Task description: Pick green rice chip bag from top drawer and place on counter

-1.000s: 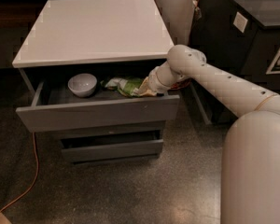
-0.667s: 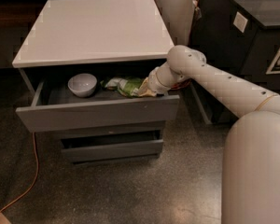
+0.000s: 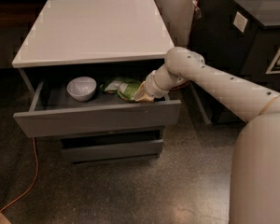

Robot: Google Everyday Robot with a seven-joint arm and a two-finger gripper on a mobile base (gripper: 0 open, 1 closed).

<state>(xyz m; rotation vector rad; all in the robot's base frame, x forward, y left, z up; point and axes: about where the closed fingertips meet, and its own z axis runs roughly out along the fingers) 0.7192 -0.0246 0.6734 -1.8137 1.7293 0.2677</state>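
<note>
The top drawer (image 3: 98, 118) of the grey cabinet stands pulled open. Inside it lies the green rice chip bag (image 3: 121, 87), right of the middle. My gripper (image 3: 141, 93) reaches down into the drawer from the right and sits at the bag's right end, touching it. The arm and wrist hide the fingers. The white counter (image 3: 95, 29) on top of the cabinet is bare.
A white bowl (image 3: 81, 87) sits in the drawer left of the bag. A lower grey drawer (image 3: 113, 149) is below. A dark black unit (image 3: 245, 45) with a round hole stands at the right. An orange cable (image 3: 23, 190) runs across the floor at the left.
</note>
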